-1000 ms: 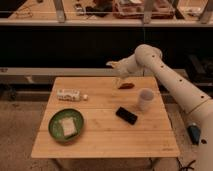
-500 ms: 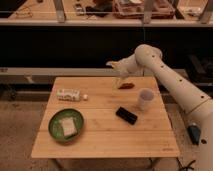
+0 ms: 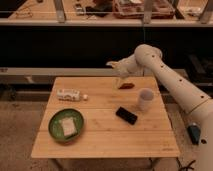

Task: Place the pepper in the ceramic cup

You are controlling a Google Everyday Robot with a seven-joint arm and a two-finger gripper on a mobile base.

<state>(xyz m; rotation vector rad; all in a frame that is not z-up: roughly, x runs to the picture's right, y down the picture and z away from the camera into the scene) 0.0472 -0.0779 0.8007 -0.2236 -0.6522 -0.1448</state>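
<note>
Red-brown pepper lies ungrasped on the table at upper centre, the gripper poised well above it with fingers spread, the ceramic cup waiting nearby, lower right.

Single view, one camera. It is set before the tabletop, raised and tilted down, at middle distance; the whole top is taken in, with shelving seen behind. The arm enters at picture right. The pincer is held over the far edge.

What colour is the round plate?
The plate is green, camera view; the gripper hovers by the pepper.
</note>
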